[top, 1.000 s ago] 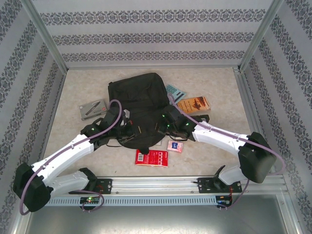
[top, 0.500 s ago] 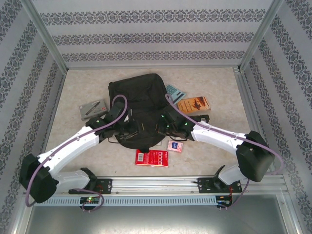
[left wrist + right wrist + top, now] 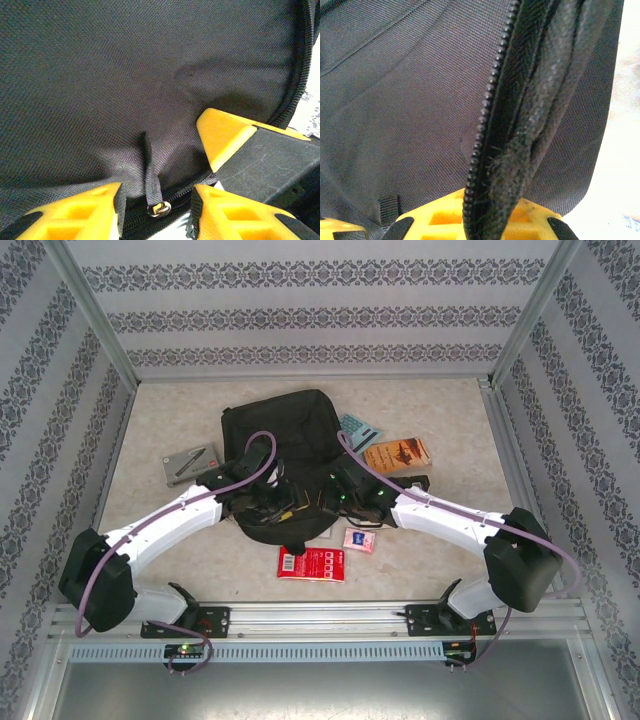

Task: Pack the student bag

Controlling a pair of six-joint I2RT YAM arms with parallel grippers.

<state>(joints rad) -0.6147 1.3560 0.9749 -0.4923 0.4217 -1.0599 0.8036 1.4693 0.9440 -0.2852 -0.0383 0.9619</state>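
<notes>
Black student bag (image 3: 282, 430) at table (image 3: 170, 420) centre

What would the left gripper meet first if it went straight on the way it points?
Most likely the student bag: the left gripper points at its black fabric, with the zipper pull strap between its parted fingers. Depth is unclear; they may be in contact.

A black backpack (image 3: 285, 435) takes up the middle of the table (image 3: 450, 405). The left arm (image 3: 165, 525) and right arm (image 3: 440, 520) cross its near edge. A teal booklet (image 3: 360, 430), orange book (image 3: 398, 454) and pink card (image 3: 359, 540) crowd its right side. A red box (image 3: 311, 563) lies in front and a grey case (image 3: 188, 463) to the left. The far strip and right edge are bare.
</notes>
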